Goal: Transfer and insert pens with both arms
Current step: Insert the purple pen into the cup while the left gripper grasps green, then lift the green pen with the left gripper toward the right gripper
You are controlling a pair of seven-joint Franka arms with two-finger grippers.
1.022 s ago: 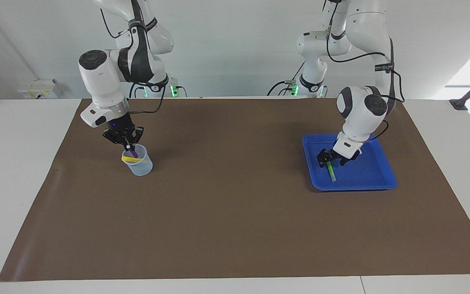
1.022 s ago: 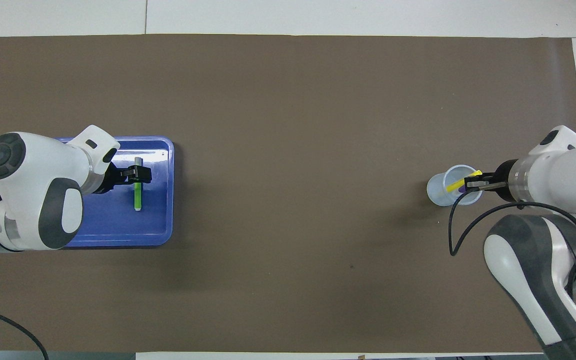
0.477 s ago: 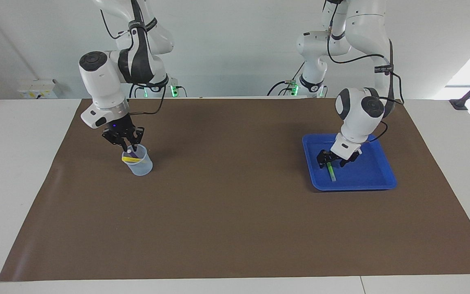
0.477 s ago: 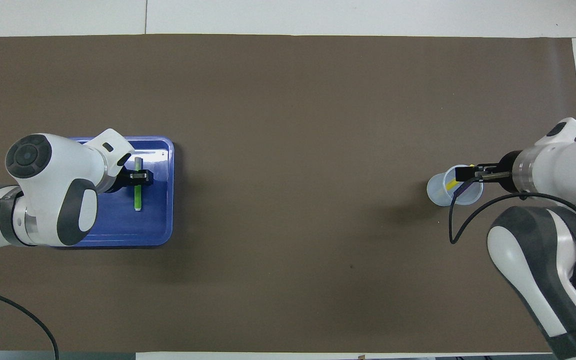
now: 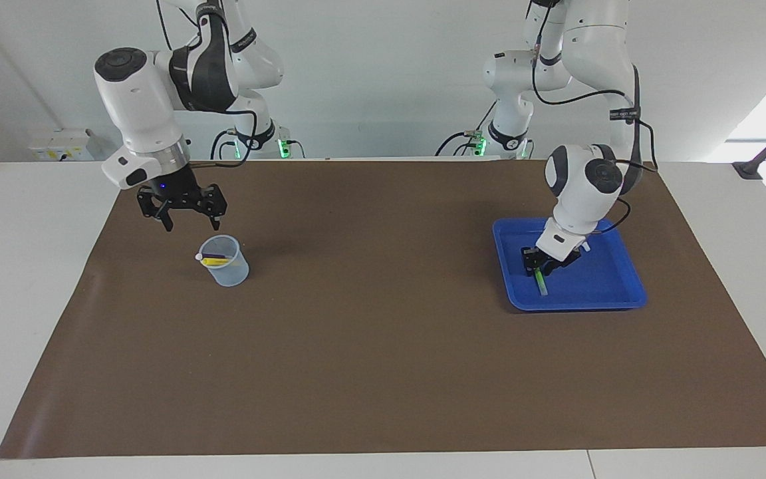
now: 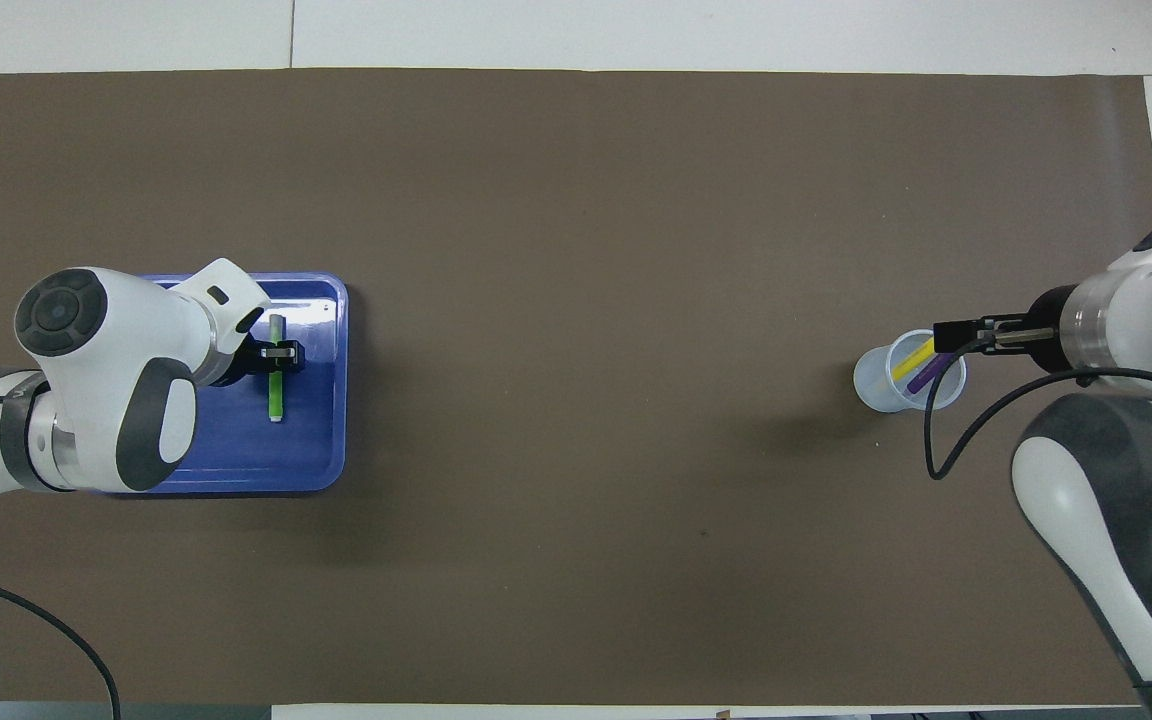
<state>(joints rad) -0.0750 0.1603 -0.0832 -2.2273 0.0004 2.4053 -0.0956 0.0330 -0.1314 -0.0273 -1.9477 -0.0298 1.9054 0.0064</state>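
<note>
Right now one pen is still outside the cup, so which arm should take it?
Left: its hand is down in the blue tray, apparently closed on the green pen. The right hand hangs open above the cup.

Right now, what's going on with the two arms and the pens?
The left gripper is down in the blue tray, closed on the green pen that lies there. The right gripper hangs open in the air above the clear cup, holding nothing. The yellow pen and the purple pen already sit in that cup, leaning against its rim. Only the green pen is not yet in the cup.
</note>
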